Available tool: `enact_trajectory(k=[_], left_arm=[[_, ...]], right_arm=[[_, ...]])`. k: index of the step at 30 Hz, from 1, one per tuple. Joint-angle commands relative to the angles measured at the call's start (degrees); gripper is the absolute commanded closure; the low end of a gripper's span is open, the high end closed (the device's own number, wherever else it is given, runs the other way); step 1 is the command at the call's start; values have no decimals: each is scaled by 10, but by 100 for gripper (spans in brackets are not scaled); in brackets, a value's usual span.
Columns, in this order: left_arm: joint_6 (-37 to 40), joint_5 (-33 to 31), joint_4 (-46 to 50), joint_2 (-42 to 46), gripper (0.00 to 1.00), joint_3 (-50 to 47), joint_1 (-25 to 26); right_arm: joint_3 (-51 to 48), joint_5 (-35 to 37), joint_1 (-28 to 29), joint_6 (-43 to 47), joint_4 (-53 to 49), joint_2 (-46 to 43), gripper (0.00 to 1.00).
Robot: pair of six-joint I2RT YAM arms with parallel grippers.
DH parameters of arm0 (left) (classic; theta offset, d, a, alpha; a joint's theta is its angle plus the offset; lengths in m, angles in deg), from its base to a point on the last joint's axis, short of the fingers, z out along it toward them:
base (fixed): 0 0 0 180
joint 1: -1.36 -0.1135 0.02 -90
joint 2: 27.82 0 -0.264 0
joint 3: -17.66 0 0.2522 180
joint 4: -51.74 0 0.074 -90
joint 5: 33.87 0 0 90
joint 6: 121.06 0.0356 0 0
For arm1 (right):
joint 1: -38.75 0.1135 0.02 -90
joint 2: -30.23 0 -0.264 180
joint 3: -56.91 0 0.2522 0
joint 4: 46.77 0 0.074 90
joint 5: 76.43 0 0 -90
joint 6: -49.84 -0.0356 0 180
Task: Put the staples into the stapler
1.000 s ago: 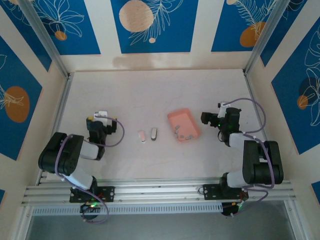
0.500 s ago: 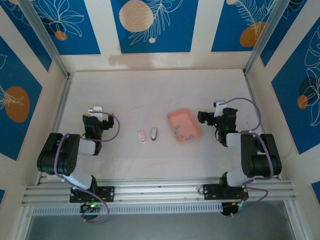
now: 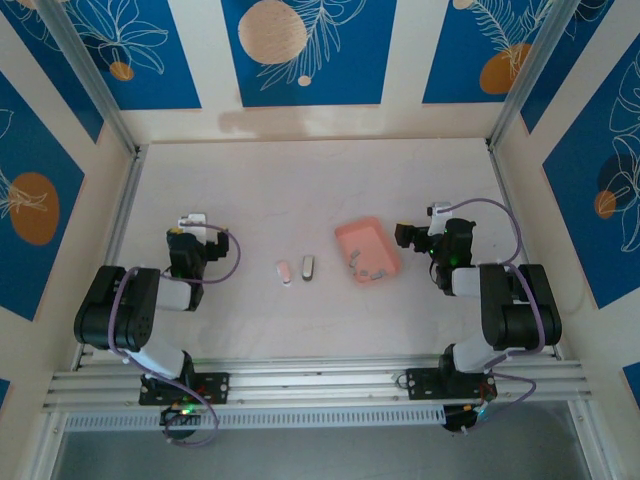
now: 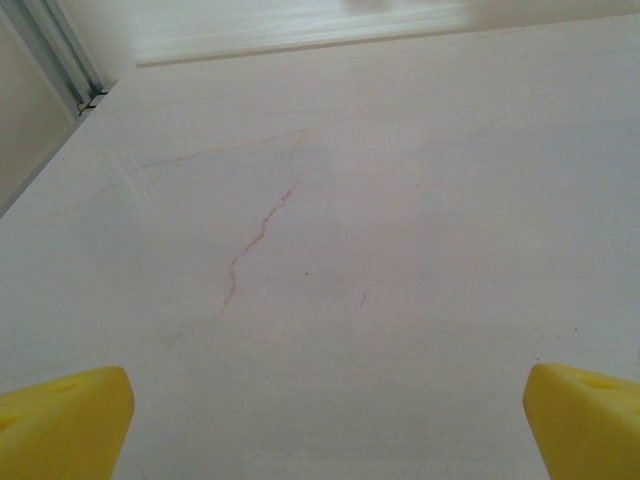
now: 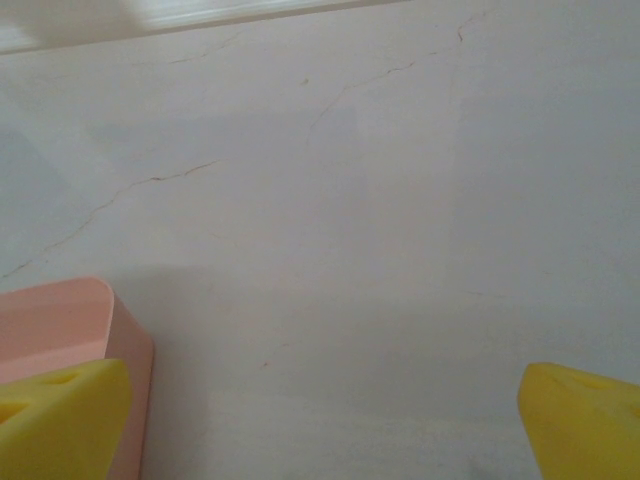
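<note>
The staples (image 3: 368, 268) are tiny grey strips lying in the near end of a salmon-pink tray (image 3: 362, 238) right of centre. Two small blocks, one pinkish-white (image 3: 284, 272) and one grey-white (image 3: 308, 267), lie mid-table; from here I cannot tell whether either is the stapler. My left gripper (image 3: 192, 235) (image 4: 330, 420) is open over bare table at the left, well away from the blocks. My right gripper (image 3: 432, 228) (image 5: 325, 415) is open just right of the tray, whose corner (image 5: 60, 320) shows behind its left yellow pad (image 5: 60, 415).
The pale tabletop (image 3: 300, 190) is fenced by metal rails (image 3: 120, 215) on both sides and by blue-patterned walls. Hairline cracks (image 4: 255, 240) run across the surface. Both arm bases sit on the near rail (image 3: 320, 385).
Both arms have drawn their wrists a little farther from the near edge. The left gripper shifted slightly forward, the right slightly toward the tray. Both stay open; objects unmoved.
</note>
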Motion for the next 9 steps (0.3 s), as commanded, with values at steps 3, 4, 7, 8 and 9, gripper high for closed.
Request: enact_trajectory(k=[3,4,7,8,9], left_arm=[[-4,11,0,5,0,6,-1],[-4,11,0,5,0,6,-1],[-5,11,1,5,0,7,-1],[-4,11,0,5,0,7,-1],[-4,11,0,5,0,6,-1]], right_arm=[[-1,-1,4,11,22,-3,1],[-1,3,6,13,22,-3,1],[-1,4,6,12,22,-3,1],[-1,4,6,12,23,-3,1],[-3,5,7,12,23,-4,1]])
